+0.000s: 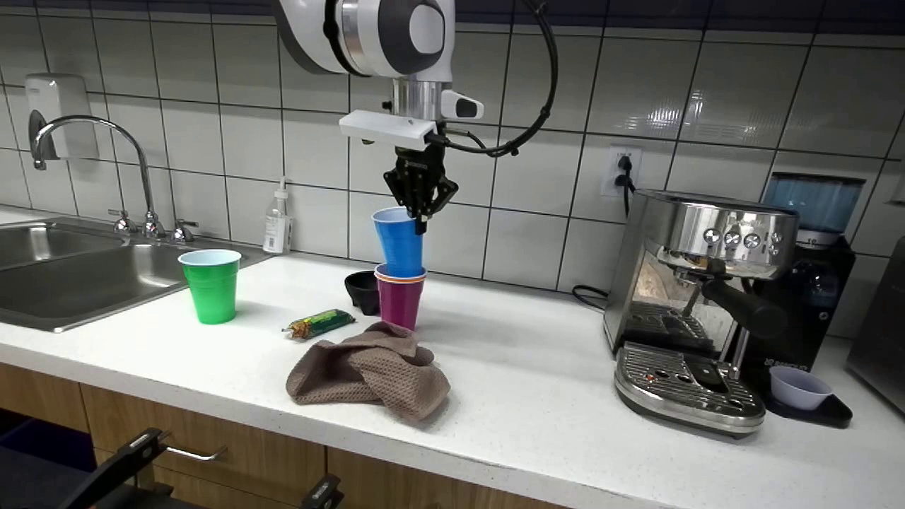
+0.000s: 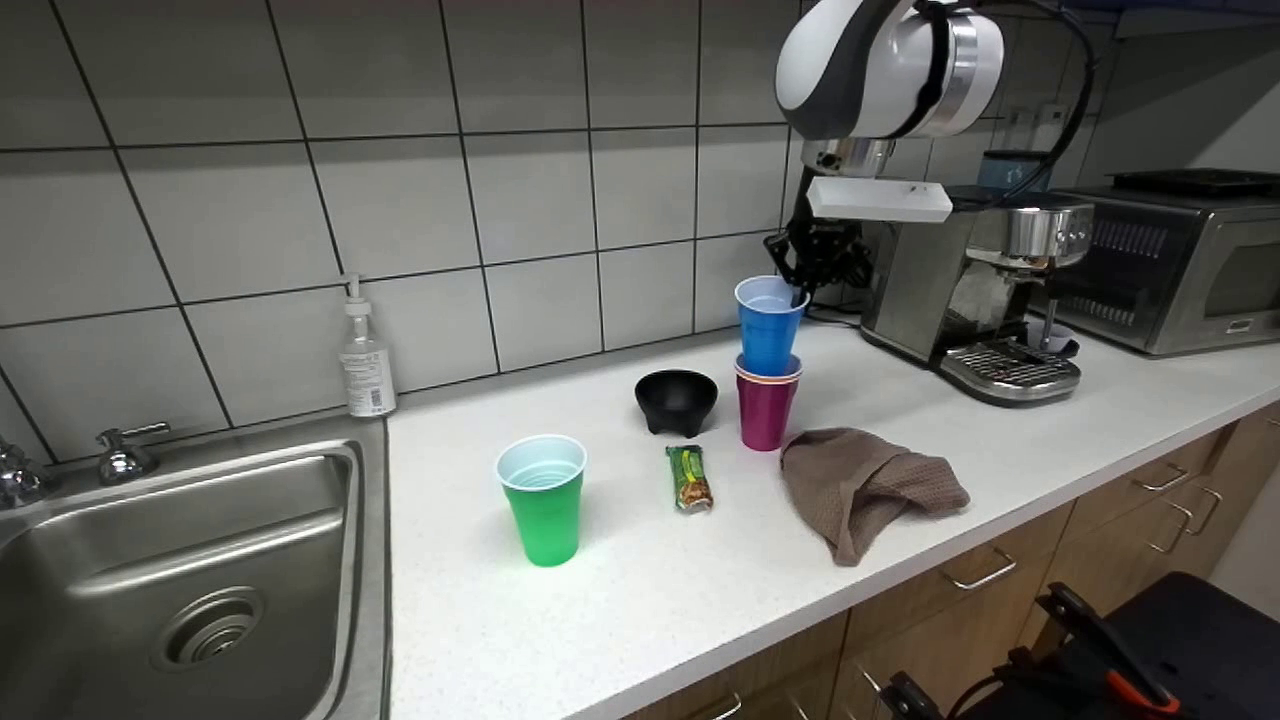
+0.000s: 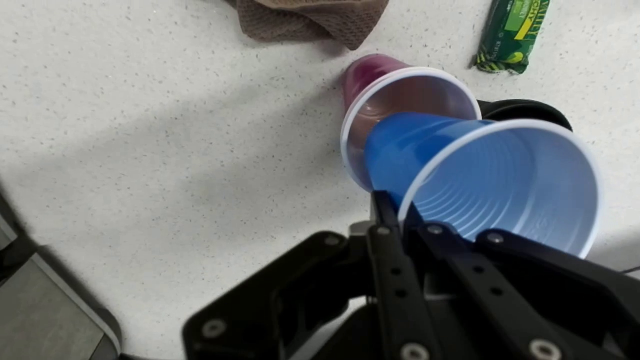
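Note:
A blue cup point(image 1: 401, 244) with a white inside is pinched at its rim by my gripper point(image 3: 398, 210), one finger inside the wall and one outside. Its lower end sits within the mouth of a purple cup point(image 2: 764, 415), and it leans a little relative to that cup. More than one rim edge shows at the purple cup's top, one of them orange in an exterior view. The purple cup stands upright on the counter. Close behind it is a black footed bowl point(image 2: 676, 402), partly covered by the cups in the wrist view.
A brown cloth point(image 1: 371, 367) lies crumpled in front of the cups. Nearby are a green wrapped bar point(image 2: 690, 478) and an upright green cup point(image 2: 545, 510). The sink point(image 2: 370, 600), soap bottle point(image 1: 277, 223) and coffee machine point(image 1: 696, 283) stand farther out.

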You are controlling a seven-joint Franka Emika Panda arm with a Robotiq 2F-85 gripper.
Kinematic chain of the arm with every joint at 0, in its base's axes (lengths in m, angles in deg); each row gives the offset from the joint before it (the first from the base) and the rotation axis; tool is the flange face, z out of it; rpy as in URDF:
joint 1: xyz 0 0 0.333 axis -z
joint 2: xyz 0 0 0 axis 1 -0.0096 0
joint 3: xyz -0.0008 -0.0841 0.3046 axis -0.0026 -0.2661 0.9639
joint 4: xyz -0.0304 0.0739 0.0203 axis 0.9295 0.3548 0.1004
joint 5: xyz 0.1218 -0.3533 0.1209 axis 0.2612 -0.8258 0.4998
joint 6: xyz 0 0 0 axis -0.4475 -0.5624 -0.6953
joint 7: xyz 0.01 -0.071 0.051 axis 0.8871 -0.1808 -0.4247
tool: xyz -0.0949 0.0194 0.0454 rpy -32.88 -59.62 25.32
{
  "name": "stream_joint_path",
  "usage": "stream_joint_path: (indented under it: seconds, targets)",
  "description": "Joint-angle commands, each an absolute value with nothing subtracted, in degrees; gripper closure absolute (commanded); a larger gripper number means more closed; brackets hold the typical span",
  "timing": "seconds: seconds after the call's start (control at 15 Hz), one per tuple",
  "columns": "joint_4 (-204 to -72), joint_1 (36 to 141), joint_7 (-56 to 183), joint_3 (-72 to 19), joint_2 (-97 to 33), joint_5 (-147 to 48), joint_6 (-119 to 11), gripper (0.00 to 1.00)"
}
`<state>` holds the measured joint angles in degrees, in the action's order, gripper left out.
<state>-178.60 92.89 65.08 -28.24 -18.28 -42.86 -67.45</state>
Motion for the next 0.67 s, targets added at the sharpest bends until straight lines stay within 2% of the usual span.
stream_joint_path:
  seconds: [0.0, 0.6]
  targets:
    - [-176.72, 93.79, 67.33, -27.71, -19.84, -40.07, -65.44, 0.99]
    - [-177.01, 94.22, 69.87, -27.56, -21.57, -34.95, -65.02, 0.99]
